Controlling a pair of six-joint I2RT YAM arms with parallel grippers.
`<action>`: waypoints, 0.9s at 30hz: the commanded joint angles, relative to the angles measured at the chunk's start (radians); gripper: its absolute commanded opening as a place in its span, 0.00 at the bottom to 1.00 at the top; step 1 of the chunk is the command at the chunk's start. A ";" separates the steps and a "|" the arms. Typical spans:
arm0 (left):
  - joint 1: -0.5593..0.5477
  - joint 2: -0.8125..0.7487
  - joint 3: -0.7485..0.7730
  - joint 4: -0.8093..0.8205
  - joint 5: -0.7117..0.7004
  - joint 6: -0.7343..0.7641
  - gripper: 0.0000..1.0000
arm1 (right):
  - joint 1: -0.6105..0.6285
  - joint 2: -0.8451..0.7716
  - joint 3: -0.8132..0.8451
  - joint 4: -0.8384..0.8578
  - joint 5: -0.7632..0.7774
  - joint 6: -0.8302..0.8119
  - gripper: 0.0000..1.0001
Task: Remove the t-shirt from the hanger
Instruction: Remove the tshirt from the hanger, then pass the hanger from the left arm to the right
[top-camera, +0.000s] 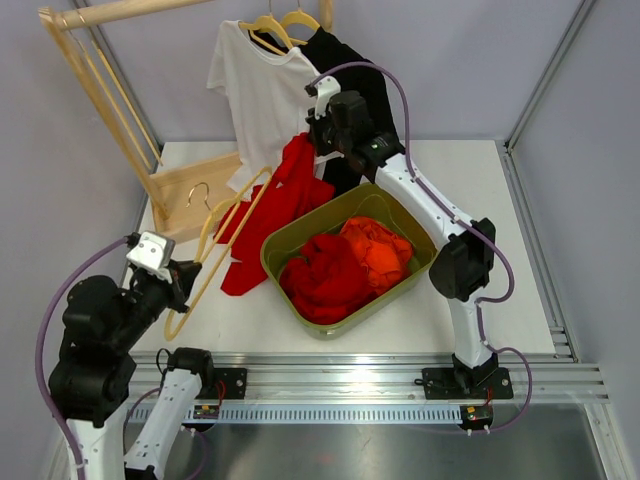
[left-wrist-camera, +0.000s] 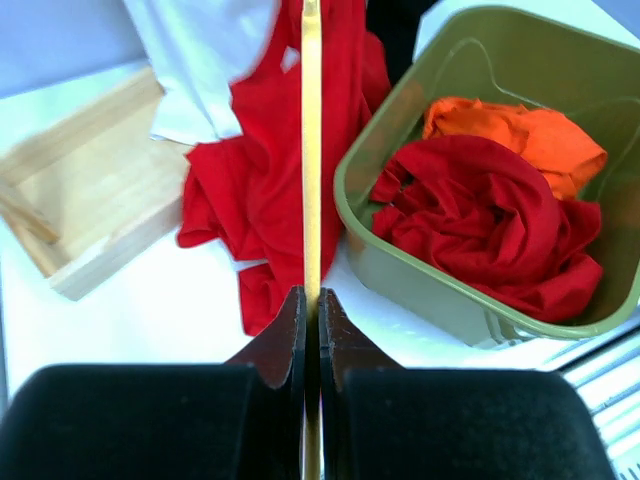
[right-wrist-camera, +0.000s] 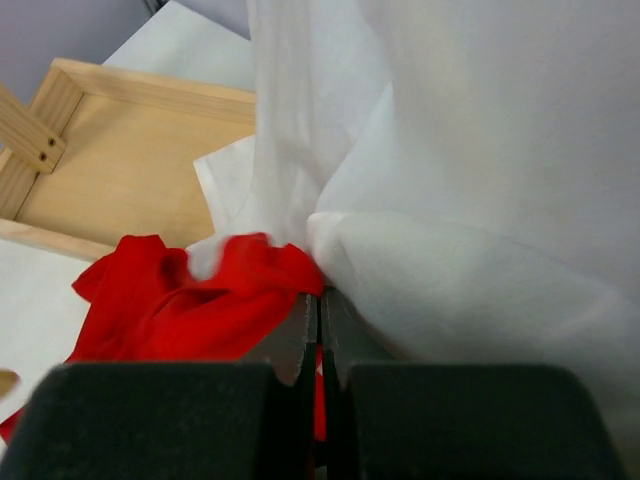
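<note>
I judge this to be the lay-down step. The red t-shirt (top-camera: 296, 178) trails from beside the white t-shirt (top-camera: 258, 92) down to the table next to the green bin (top-camera: 272, 262), and it seems to be already off the yellow hanger (top-camera: 216, 252). My left gripper (left-wrist-camera: 311, 296) is clamped tight on the hanger's bar, and my right gripper (right-wrist-camera: 319, 298) is pinched closed on a fold of red cloth, with white fabric pressing against it. Next I'd let go of the red t-shirt, making sure the white shirt isn't caught too.

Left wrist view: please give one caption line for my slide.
Left gripper shut on the yellow hanger, red t-shirt behind it, green bin of clothes alongside.
</note>
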 joint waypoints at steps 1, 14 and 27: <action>-0.003 -0.011 0.074 0.013 -0.082 0.001 0.00 | 0.007 -0.025 -0.019 0.049 -0.063 -0.011 0.00; -0.004 -0.033 0.031 0.097 -0.102 -0.039 0.00 | 0.079 -0.060 -0.021 -0.320 -0.910 -0.464 0.02; -0.004 0.039 -0.053 0.176 0.100 0.007 0.00 | 0.079 -0.119 0.076 -0.665 -0.852 -0.908 0.76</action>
